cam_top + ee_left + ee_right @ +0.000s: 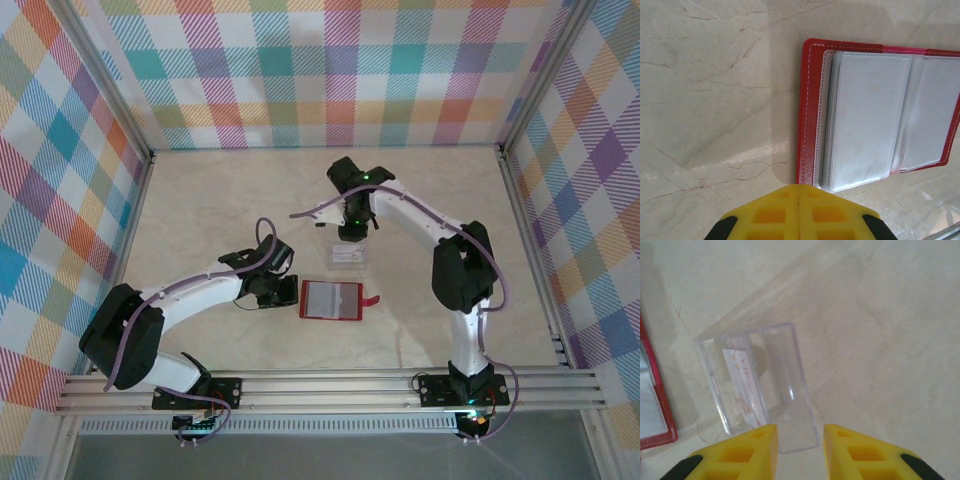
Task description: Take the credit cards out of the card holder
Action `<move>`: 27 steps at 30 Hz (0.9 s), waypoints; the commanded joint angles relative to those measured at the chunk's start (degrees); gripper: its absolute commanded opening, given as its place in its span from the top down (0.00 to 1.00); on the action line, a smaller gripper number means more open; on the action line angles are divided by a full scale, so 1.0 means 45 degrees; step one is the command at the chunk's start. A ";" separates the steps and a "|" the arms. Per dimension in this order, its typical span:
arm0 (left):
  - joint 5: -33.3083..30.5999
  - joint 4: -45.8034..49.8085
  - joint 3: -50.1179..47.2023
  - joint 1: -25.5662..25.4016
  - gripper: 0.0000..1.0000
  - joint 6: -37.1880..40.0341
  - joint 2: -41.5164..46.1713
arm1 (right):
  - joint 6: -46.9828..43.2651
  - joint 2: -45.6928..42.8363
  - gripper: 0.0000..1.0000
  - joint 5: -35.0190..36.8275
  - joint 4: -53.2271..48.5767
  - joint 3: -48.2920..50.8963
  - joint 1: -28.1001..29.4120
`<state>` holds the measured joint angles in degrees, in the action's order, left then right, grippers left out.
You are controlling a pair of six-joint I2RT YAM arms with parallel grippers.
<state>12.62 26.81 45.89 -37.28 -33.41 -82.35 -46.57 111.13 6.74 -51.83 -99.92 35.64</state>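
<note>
The red card holder [331,300] lies open on the table, its snap tab [372,300] pointing right. Its red left border [807,115] and greyish-white inner pockets [865,115] face up; I cannot tell whether cards sit in them. My left gripper [799,189] is shut, its tips just off the holder's near left corner. One pale card with pinkish print [742,385] stands inside a clear plastic box [757,380]. My right gripper [796,437] is open over that box, the box's near corner between its fingers. In the top view the right gripper [352,228] hangs behind the box [347,256].
The red holder's corner [652,410] shows at the left of the right wrist view, close to the clear box. Plaid walls enclose the marble table [200,200] on three sides. A metal rail [330,385] runs along the near edge.
</note>
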 commanded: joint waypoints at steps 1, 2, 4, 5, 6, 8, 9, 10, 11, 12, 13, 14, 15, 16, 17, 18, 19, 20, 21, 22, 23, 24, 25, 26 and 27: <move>0.0299 -0.0091 0.0199 0.0093 0.93 0.0061 -0.0368 | 0.2584 -0.0907 0.68 -0.0896 0.1335 0.0518 -0.0035; 0.0306 -0.0114 0.0263 0.0100 0.93 0.0089 -0.0446 | 0.3341 -0.1144 0.66 -0.1197 0.1609 0.0740 -0.0043; 0.0349 -0.0115 0.0389 0.0100 0.93 0.0118 -0.0567 | 0.5238 -0.1846 0.65 -0.1611 0.2511 0.1463 -0.0047; 0.0359 -0.0136 0.0439 0.0101 0.93 0.0120 -0.0602 | 0.6086 -0.2149 0.65 -0.1756 0.2864 0.1814 -0.0047; 0.0376 -0.0147 0.0473 0.0101 0.93 0.0128 -0.0656 | 0.7257 -0.2538 0.65 -0.1879 0.3339 0.2283 -0.0048; 0.0471 -0.0199 0.0484 0.0110 0.93 0.0143 -0.0778 | 0.9216 -0.3281 0.63 -0.2482 0.4202 0.3354 -0.0045; 0.0541 -0.0244 0.0498 0.0100 0.93 0.0157 -0.0870 | 1.0356 -0.3670 0.63 -0.2810 0.4659 0.3984 -0.0047; 0.0610 -0.0287 0.0498 0.0102 0.93 0.0171 -0.0943 | 1.1268 -0.4039 0.63 -0.3090 0.5180 0.4591 -0.0034; 0.0631 -0.0297 0.0495 0.0096 0.93 0.0188 -0.1023 | 1.2136 -0.4330 0.65 -0.3408 0.5581 0.5075 -0.0048; 0.0628 -0.0255 0.0515 0.0088 0.93 0.0195 -0.1084 | 1.3014 -0.4601 0.67 -0.3723 0.5939 0.5545 -0.0031; 0.0613 -0.0245 0.0534 0.0101 0.93 0.0235 -0.1104 | 1.3883 -0.4810 0.69 -0.4040 0.6225 0.6023 -0.0020; 0.0596 -0.0224 0.0540 0.0100 0.93 0.0258 -0.1138 | 1.4477 -0.4947 0.71 -0.4360 0.6393 0.6369 -0.0029; 0.0575 -0.0184 0.0552 0.0098 0.93 0.0304 -0.1176 | 1.5153 -0.5118 0.73 -0.4625 0.6591 0.6724 0.0005; 0.0592 -0.0160 0.0569 0.0099 0.93 0.0350 -0.1205 | 1.5809 -0.5282 0.74 -0.4741 0.6703 0.7046 0.0043; 0.0608 -0.0142 0.0598 0.0106 0.93 0.0356 -0.1232 | 1.6404 -0.5409 0.75 -0.4926 0.6819 0.7330 0.0088; 0.0662 -0.0155 0.0603 0.0105 0.93 0.0383 -0.1285 | 1.6910 -0.5471 0.76 -0.5293 0.6865 0.7528 0.0091; 0.0714 -0.0142 0.0616 0.0084 0.93 0.0388 -0.1355 | 1.7364 -0.5462 0.77 -0.5561 0.6781 0.7621 0.0116; 0.0747 -0.0155 0.0638 0.0097 0.93 0.0394 -0.1414 | 1.7735 -0.5424 0.79 -0.5747 0.6648 0.7672 0.0126; 0.0820 -0.0209 0.0675 0.0089 0.93 0.0395 -0.1471 | 1.8114 -0.5349 0.81 -0.5940 0.6621 0.7771 0.0189; 0.0864 -0.0248 0.0680 0.0092 0.93 0.0408 -0.1537 | 1.8450 -0.5295 0.81 -0.6132 0.6708 0.7920 0.0255; 0.0893 -0.0239 0.0715 0.0085 0.93 0.0402 -0.1594 | 1.8653 -0.5224 0.81 -0.6362 0.6906 0.8091 0.0343; 0.0915 -0.0242 0.0765 0.0085 0.94 0.0405 -0.1678 | 1.8847 -0.5142 0.81 -0.6582 0.7136 0.8239 0.0442; 0.0925 -0.0216 0.0813 0.0096 0.94 0.0415 -0.1734 | 1.9065 -0.5043 0.81 -0.6718 0.7295 0.8359 0.0552; 0.0920 -0.0192 0.0857 0.0089 0.94 0.0422 -0.1758 | 1.9187 -0.4930 0.81 -0.6733 0.7333 0.8394 0.0638; 0.0925 -0.0186 0.0875 0.0085 0.94 0.0431 -0.1778 | 1.9281 -0.4773 0.80 -0.6779 0.7298 0.8377 0.0730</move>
<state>15.59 25.34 48.21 -37.28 -32.45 -89.69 34.11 88.01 -19.68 -22.06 -62.98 37.74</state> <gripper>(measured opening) 0.065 0.195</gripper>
